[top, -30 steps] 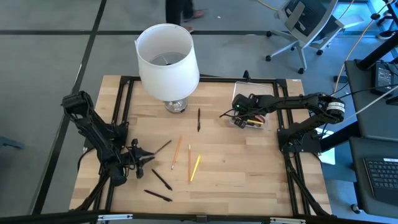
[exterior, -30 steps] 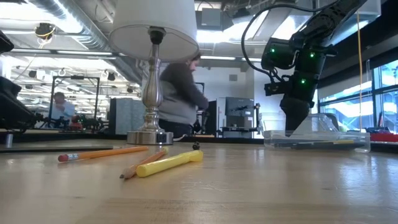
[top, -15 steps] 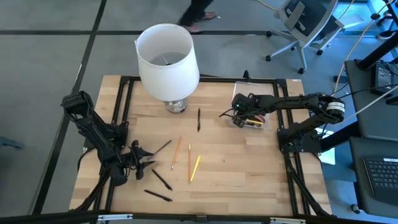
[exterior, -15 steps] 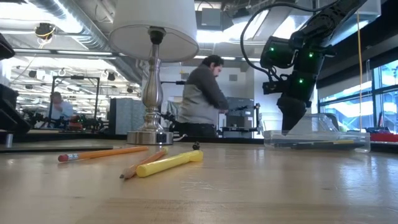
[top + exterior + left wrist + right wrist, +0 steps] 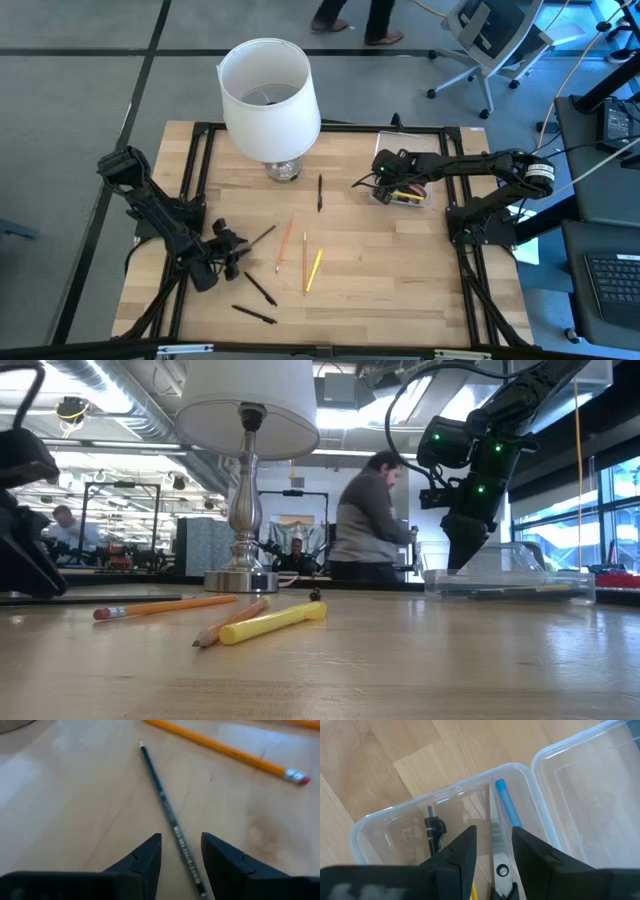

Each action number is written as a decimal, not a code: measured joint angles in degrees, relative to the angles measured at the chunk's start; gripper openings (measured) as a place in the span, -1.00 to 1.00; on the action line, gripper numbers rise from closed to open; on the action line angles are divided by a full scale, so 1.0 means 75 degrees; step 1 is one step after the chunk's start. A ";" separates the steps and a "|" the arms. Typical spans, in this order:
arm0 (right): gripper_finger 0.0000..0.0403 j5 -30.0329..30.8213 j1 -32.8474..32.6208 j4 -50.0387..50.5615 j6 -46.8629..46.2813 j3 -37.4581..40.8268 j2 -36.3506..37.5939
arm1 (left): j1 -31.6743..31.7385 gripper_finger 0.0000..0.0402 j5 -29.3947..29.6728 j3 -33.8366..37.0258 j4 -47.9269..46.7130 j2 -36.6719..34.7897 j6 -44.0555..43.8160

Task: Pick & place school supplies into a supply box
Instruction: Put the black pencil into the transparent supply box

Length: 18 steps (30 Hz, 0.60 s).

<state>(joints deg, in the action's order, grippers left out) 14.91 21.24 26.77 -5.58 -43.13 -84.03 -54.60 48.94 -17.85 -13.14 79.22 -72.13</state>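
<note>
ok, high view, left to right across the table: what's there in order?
left gripper → orange pencil → yellow pen → supply box with the right gripper over it. The lamp stands at the far edge, above the pencils.

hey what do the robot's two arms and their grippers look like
Both arms are dark, jointed and slim, with black cables along them. The right arm has a silver band near its base and green lights above the right gripper. Each gripper, like the left gripper, ends in two dark, tapering, wedge-shaped fingers.
</note>
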 joint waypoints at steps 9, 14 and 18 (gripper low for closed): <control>-0.36 0.0000 0.0002 0.0000 0.0003 0.0000 0.0000 | 0.0295 -0.51 -0.0457 -0.0016 -0.0143 -0.0004 0.0124; -0.36 0.0000 0.0002 0.0000 0.0003 0.0000 0.0000 | 0.0323 -0.70 -0.0046 0.0044 -0.0321 0.0015 0.0986; -0.36 0.0000 0.0002 0.0000 0.0003 0.0000 0.0000 | 0.0517 -0.85 -0.0002 0.0383 0.0206 -0.0006 0.1181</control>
<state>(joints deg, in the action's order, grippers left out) 14.92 21.25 26.76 -5.56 -43.13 -84.03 -50.72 48.92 -14.97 -11.59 79.18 -63.27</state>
